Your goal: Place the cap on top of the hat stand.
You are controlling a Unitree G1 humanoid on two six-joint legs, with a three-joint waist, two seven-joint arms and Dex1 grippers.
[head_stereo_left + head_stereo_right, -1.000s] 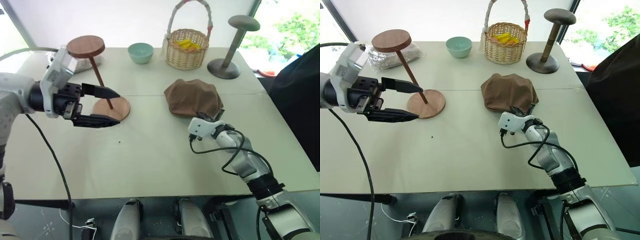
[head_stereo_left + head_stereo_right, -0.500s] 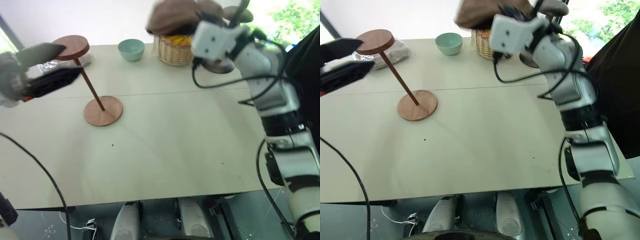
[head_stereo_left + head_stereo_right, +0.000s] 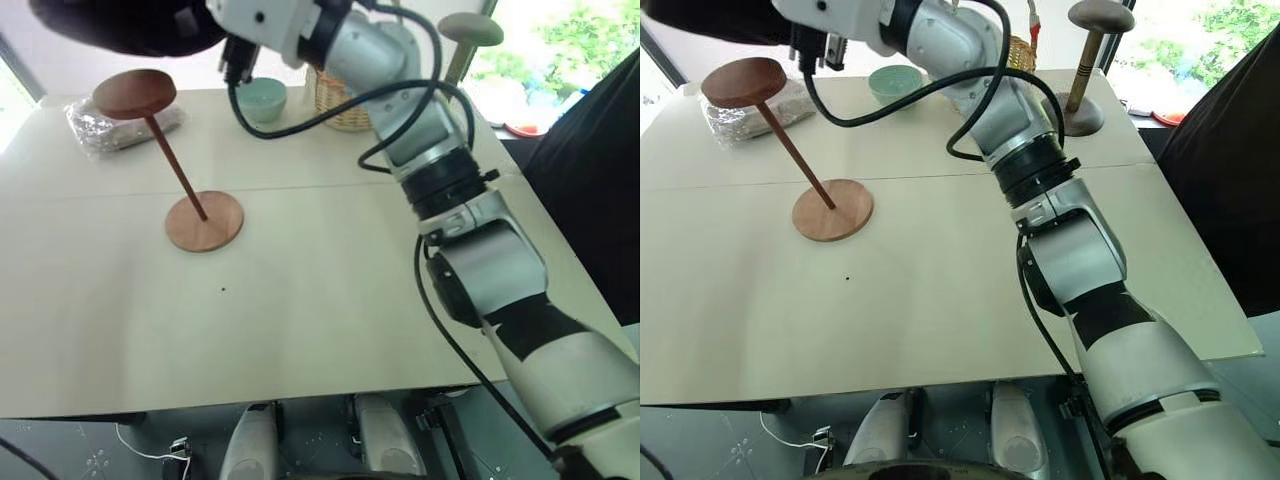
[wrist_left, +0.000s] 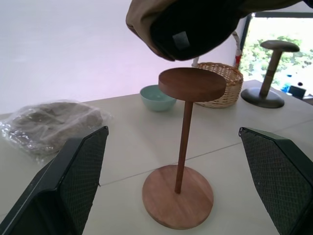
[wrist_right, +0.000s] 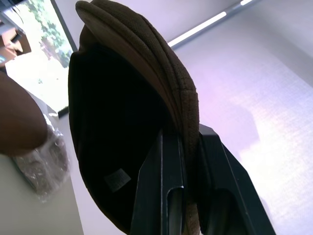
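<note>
The brown cap [image 4: 195,24] hangs in the air just above the hat stand's round disc [image 4: 192,82], not touching it. My right gripper [image 5: 188,131] is shut on the cap's edge, with the dark lining [image 5: 112,122] facing its wrist camera. The reddish-brown hat stand [image 3: 134,93] stands on its round base [image 3: 204,221] at the table's left, its thin rod slanted. In the head views the cap [image 3: 130,25] shows dark at the top left, at the end of my right arm [image 3: 400,110]. My left gripper [image 4: 173,130] is open wide, level with the stand, its fingers [image 4: 73,181] on either side of it and well apart from it.
A teal bowl [image 3: 262,98], a wicker basket [image 4: 217,90] and a grey stand [image 3: 1095,20] line the table's far edge. A crinkled plastic bag [image 3: 115,128] lies behind the hat stand. A dark cloth shape [image 3: 600,180] borders the table's right side.
My right arm has lifted the cap off the table and swung it up and left, over the hat stand. The left gripper has drawn back to the left, out of the head views.
</note>
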